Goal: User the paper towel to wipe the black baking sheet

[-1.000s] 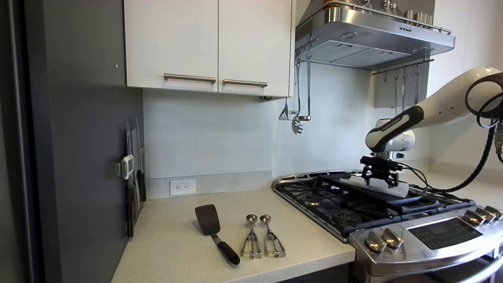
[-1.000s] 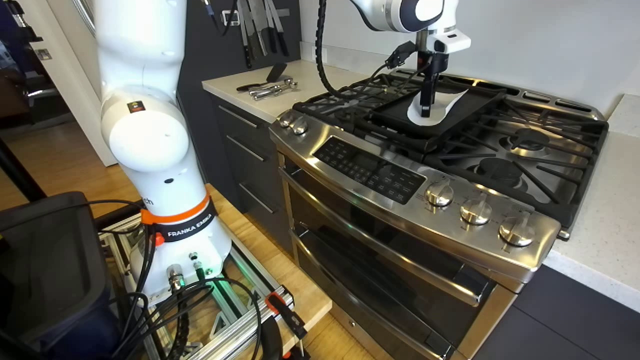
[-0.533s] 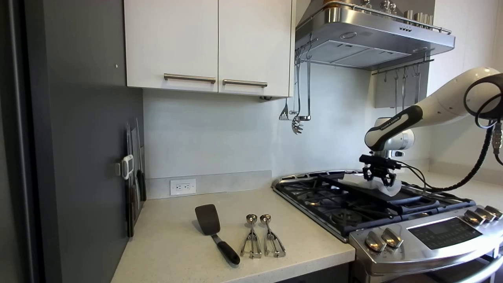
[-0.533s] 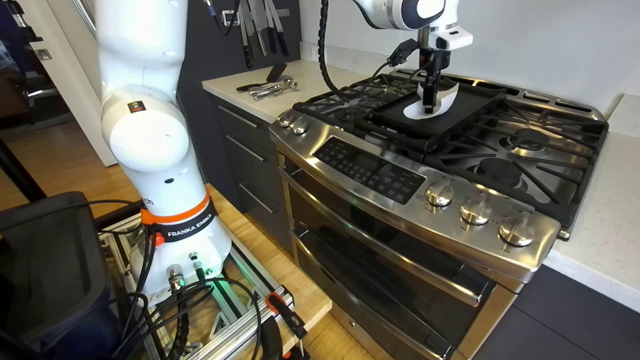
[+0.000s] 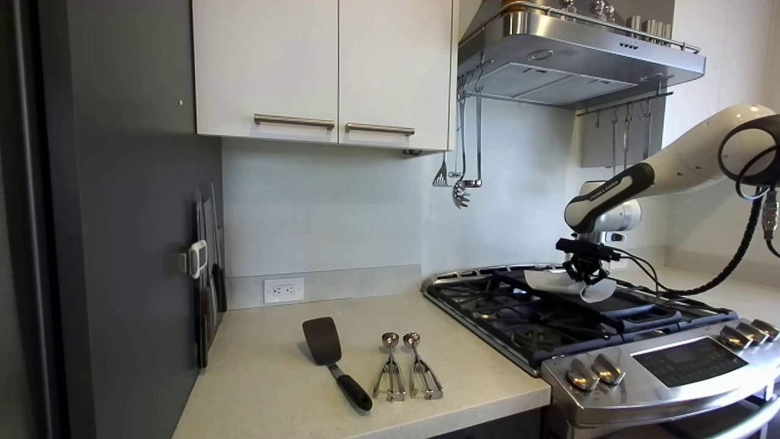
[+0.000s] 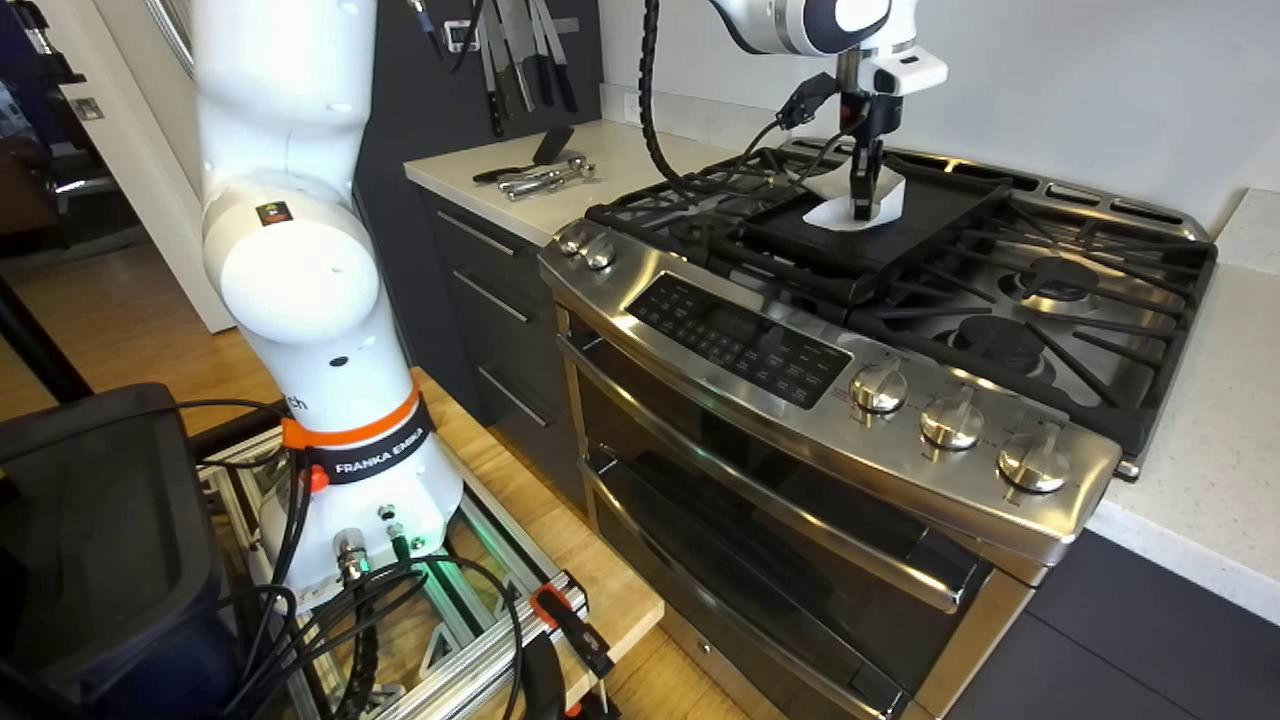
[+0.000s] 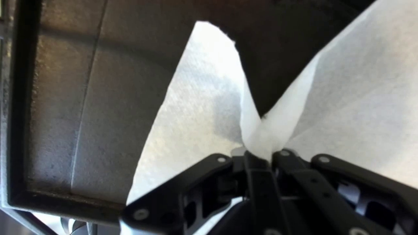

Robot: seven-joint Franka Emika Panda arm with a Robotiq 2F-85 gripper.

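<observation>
The black baking sheet lies flat on the stove's grates, and its rimmed corner fills the left of the wrist view, where its dark surface shows. On it rests the white paper towel, pinched up in the middle with both sides flaring outward. My gripper points down and is shut on a fold of this paper towel, which rises between the fingertips. In an exterior view the towel curls up around the gripper. The towel's underside is hidden.
Black stove grates surround the sheet, with control knobs along the front. A black spatula and two metal scoops lie on the counter. The range hood hangs above, with utensils beside it.
The jaws have come together and gathered the towel between them. Its flat sheet is now bunched with its sides lifted. The gripper has shifted slightly toward the back of the stove.
</observation>
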